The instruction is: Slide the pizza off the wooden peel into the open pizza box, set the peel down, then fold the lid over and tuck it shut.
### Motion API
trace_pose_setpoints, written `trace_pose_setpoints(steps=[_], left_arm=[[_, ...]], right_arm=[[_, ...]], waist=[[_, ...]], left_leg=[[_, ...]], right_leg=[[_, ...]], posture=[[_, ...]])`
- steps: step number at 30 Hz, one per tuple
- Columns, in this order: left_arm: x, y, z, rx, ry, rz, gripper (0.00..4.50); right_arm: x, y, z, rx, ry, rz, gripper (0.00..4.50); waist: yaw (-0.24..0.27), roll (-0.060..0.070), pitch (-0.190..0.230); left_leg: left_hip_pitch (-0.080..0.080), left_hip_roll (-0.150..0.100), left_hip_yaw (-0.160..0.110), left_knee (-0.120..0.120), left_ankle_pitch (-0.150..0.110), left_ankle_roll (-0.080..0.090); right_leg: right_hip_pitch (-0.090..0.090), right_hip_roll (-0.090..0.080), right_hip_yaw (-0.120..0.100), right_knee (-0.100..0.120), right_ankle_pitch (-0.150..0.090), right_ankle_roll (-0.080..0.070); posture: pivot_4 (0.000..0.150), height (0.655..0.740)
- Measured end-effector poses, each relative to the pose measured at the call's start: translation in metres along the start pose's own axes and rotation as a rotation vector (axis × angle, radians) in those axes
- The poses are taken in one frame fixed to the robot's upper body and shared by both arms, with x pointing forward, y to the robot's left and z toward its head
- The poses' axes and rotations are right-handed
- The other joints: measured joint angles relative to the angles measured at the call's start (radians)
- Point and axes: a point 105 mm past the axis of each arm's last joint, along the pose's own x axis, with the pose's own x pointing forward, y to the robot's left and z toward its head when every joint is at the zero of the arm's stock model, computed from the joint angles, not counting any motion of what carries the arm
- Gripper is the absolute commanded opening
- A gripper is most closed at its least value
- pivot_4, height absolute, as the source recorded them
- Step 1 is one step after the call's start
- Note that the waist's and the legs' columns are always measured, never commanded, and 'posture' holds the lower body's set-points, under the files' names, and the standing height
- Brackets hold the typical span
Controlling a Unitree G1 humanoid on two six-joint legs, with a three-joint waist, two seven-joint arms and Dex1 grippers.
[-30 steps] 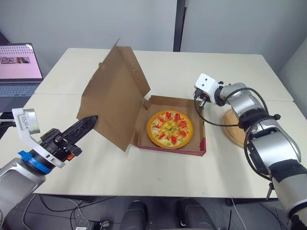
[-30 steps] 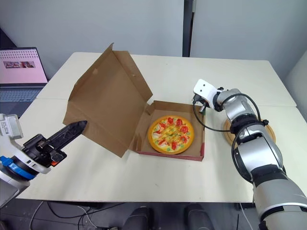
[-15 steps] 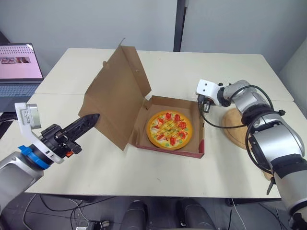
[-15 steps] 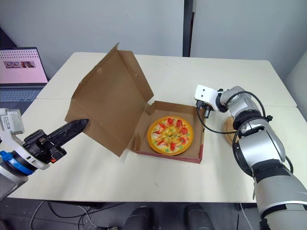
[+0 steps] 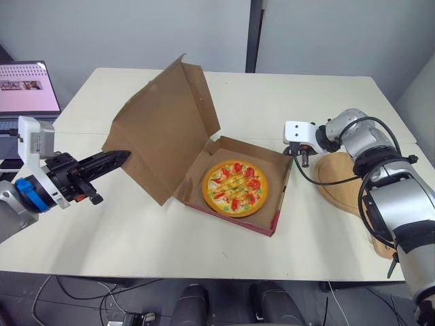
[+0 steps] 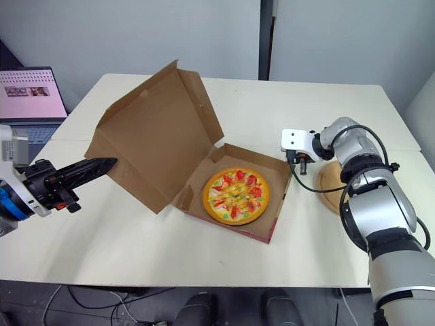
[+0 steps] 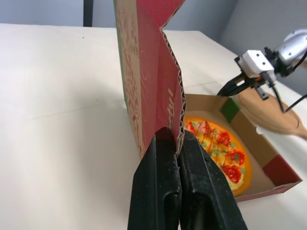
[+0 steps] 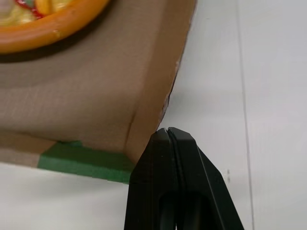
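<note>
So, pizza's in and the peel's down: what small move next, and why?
Probably turn the box further before folding the lid: the left gripper pinches its edge, it stands raised, and the right gripper, shut, sits at a corner of the box, perhaps pushing it round.

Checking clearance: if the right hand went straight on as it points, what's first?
Probably the pizza box corner wall, just ahead of the right hand; whether they touch is unclear.

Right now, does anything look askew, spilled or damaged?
The pizza box sits skewed to the table's front edge, its lid half raised, pinched by the left hand. The pizza lies flat inside; nothing spilled.
</note>
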Motion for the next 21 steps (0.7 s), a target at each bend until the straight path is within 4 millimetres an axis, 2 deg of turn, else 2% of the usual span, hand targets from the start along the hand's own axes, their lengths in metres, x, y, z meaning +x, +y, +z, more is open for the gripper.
trace_pose_setpoints(steps=[13,21], left_arm=[[0.012,0.014,0.013,0.174,0.054,-0.06,0.0],[0.007,0.03,0.013,0.211,0.094,-0.039,0.0]], right_arm=[[-0.009,0.043,0.002,0.015,-0.1,0.211,0.02],[-0.023,0.067,0.024,0.065,-0.186,0.268,0.02]], waist=[[0.0,0.0,0.0],[-0.003,0.001,0.0]], left_leg=[[0.0,0.0,-0.001,-0.001,0.0,0.0],[0.0,0.001,0.0,-0.001,0.0,0.0]], right_leg=[[0.0,0.0,-0.001,0.001,0.0,0.0],[-0.001,0.0,-0.001,0.002,0.0,0.0]], posture=[[0.15,0.7325],[0.15,0.7325]])
